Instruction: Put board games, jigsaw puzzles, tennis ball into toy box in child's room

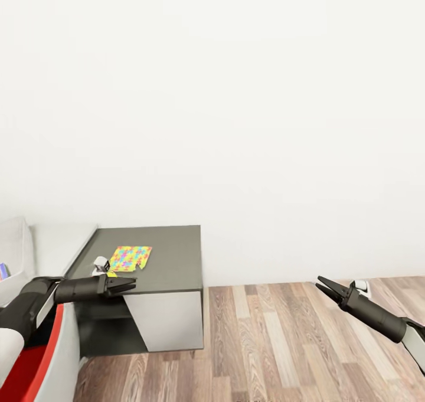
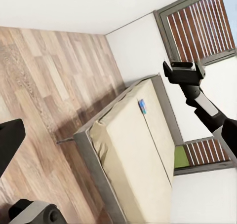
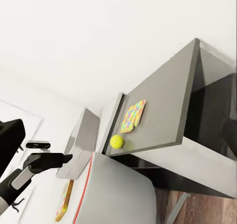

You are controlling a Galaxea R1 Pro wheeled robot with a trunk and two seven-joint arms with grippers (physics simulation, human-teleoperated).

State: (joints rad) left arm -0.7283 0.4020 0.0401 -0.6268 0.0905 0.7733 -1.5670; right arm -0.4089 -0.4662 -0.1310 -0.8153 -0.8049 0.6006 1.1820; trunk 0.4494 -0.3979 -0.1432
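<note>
A multicoloured jigsaw puzzle (image 1: 131,258) (image 3: 132,116) lies flat on the low dark grey cabinet (image 1: 171,266). The tennis ball (image 3: 117,141) rests on the same top, near the edge beside the puzzle. My left gripper (image 1: 123,285) hovers open and empty over the cabinet's front left corner, just in front of the puzzle. The light grey toy box (image 1: 13,251) stands on the white table (image 1: 62,242) at the far left. In the left wrist view a light blue board game (image 2: 142,105) lies on the beige bed (image 2: 133,150). My right gripper (image 1: 323,286) hangs open above the floor.
Wood plank floor (image 1: 283,343) stretches right of the cabinet, with a bare white wall behind. The cabinet has an open shelf space underneath. A slatted window (image 2: 197,29) sits beyond the bed. A red-edged grey seat fills the lower left.
</note>
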